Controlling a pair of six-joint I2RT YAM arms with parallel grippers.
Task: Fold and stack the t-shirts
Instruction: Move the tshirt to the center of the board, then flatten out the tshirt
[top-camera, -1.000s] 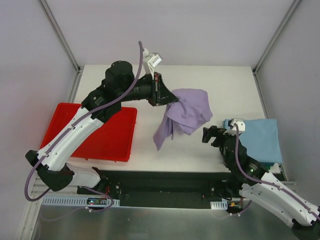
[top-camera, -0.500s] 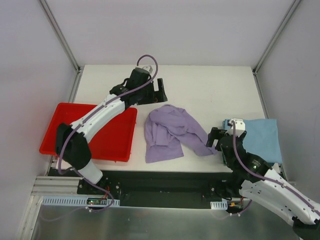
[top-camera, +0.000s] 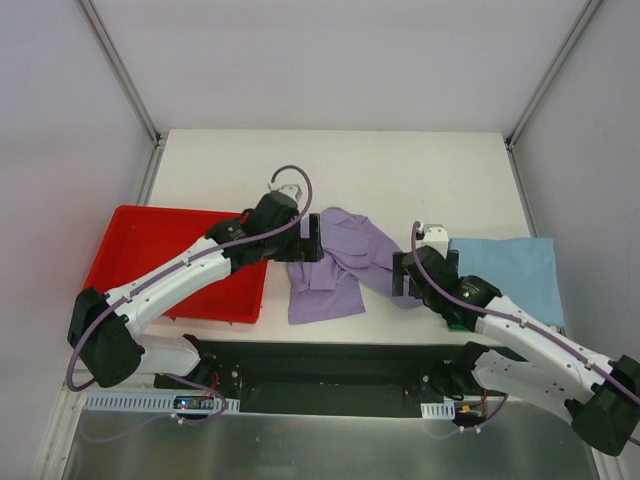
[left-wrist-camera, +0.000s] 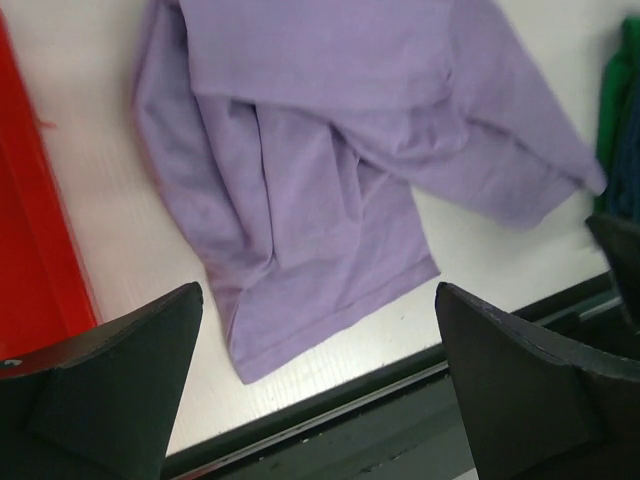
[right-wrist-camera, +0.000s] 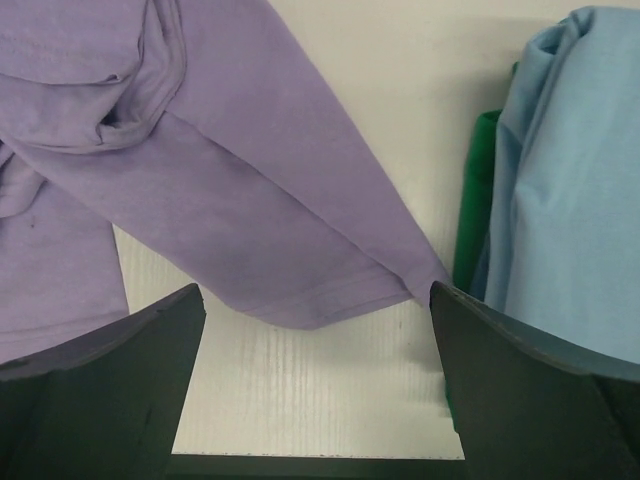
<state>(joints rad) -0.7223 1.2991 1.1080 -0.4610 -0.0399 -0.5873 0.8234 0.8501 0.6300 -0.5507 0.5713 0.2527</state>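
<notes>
The lavender t-shirt (top-camera: 340, 262) lies crumpled on the white table, near the front edge. My left gripper (top-camera: 310, 238) hovers over its left part, open and holding nothing; the wrist view shows the lavender t-shirt (left-wrist-camera: 320, 170) spread below the empty left gripper (left-wrist-camera: 318, 300). My right gripper (top-camera: 424, 272) is open above the shirt's right sleeve; in its own view the right gripper (right-wrist-camera: 316, 295) frames the sleeve hem (right-wrist-camera: 330, 300). The light blue t-shirt (top-camera: 510, 275) lies folded at the right, on top of the dark green t-shirt (right-wrist-camera: 478, 190).
A red tray (top-camera: 170, 260) sits at the left of the table, its edge (left-wrist-camera: 30, 250) close beside the lavender shirt. The table's front edge and a black rail (top-camera: 330, 350) run just below the shirt.
My left gripper has opened and let go of the lavender shirt, which dropped from the air onto the table. The left arm came down and nearer. The right gripper came down over the sleeve.
</notes>
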